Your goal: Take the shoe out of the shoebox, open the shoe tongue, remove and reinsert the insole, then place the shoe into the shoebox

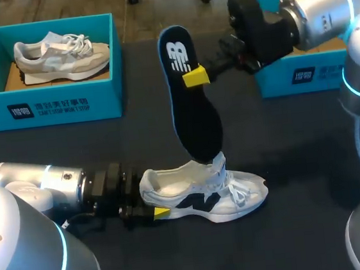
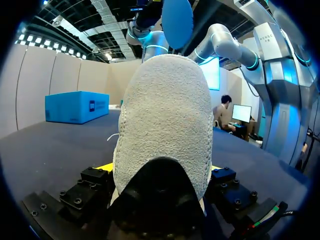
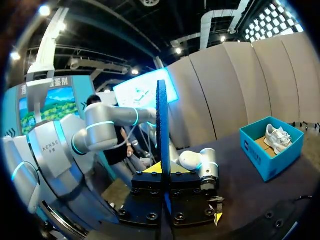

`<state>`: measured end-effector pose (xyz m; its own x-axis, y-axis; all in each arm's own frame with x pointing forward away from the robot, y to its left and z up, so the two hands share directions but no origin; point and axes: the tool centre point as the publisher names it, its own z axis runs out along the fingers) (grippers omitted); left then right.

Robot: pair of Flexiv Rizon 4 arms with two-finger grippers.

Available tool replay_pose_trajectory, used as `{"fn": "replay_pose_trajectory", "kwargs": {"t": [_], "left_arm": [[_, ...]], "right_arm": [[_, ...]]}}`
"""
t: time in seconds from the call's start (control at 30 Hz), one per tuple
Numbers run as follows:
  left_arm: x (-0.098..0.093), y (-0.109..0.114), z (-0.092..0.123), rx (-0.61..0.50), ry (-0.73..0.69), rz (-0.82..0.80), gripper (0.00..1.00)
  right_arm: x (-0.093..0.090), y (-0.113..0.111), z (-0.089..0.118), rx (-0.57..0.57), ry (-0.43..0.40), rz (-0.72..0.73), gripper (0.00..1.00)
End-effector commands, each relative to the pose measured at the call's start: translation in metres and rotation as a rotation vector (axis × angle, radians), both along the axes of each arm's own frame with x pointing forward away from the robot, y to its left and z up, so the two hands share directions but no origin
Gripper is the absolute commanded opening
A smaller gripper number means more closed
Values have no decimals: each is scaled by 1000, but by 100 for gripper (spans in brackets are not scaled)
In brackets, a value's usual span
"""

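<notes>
1. Head view:
   - Left gripper (image 1: 152, 202) clamped on the heel of the white sneaker (image 1: 205, 193). Sneaker sole-down on the dark table (image 1: 311, 160), toe toward 3 o'clock.
   - Right gripper (image 1: 194, 77) pinching the black insole (image 1: 194, 117) near its logo end, held near upright. Lower tip in the air above the sneaker, near the tongue (image 1: 218, 164).
   - Teal shoebox (image 1: 48, 107) at 10 o'clock from the sneaker, holding a grey sneaker (image 1: 62, 56).
   - Second shoebox (image 1: 296, 77) at 2 o'clock, mostly hidden by the right arm.
2. Left wrist view:
   - Sneaker heel (image 2: 162, 125) fills the gap between both fingers, gripped from two sides.
   - Insole's blue underside (image 2: 177, 20) visible above the collar.
3. Right wrist view:
   - Insole (image 3: 162, 125) edge-on, squeezed between the fingers.
   - Teal shoebox (image 3: 272, 145) well ahead and off to one side.
4. Risks (judgement):
   - Tip likely to catch on the tongue or collar, so the insole buckles or folds instead of sliding in flat.
   - Steep entry angle likely to jam the tip partway in.
   - Downward push could pivot the sneaker in the heel-only grip.
   - Narrow pinch could let the insole twist or slip.
</notes>
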<state>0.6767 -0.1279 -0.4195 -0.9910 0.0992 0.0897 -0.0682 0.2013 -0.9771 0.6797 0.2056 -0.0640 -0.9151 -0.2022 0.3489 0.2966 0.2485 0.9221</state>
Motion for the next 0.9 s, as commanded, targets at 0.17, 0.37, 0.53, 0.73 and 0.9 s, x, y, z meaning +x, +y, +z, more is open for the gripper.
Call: {"fn": "replay_pose_trajectory", "kwargs": {"t": [0.17,0.37,0.53,0.73,0.9], "left_arm": [[-1,0,0,-1,0,1,0],[-1,0,0,-1,0,1,0],[-1,0,0,-1,0,1,0],[-1,0,0,-1,0,1,0],[-1,0,0,-1,0,1,0]], "right_arm": [[-6,-1,-3,17,2,-15,0],[-21,-34,22,94,45,-185,0],[-41,-50,41,166,64,-234,0],[-41,-50,41,166,64,-234,0],[-41,-50,41,166,64,-234,0]]}}
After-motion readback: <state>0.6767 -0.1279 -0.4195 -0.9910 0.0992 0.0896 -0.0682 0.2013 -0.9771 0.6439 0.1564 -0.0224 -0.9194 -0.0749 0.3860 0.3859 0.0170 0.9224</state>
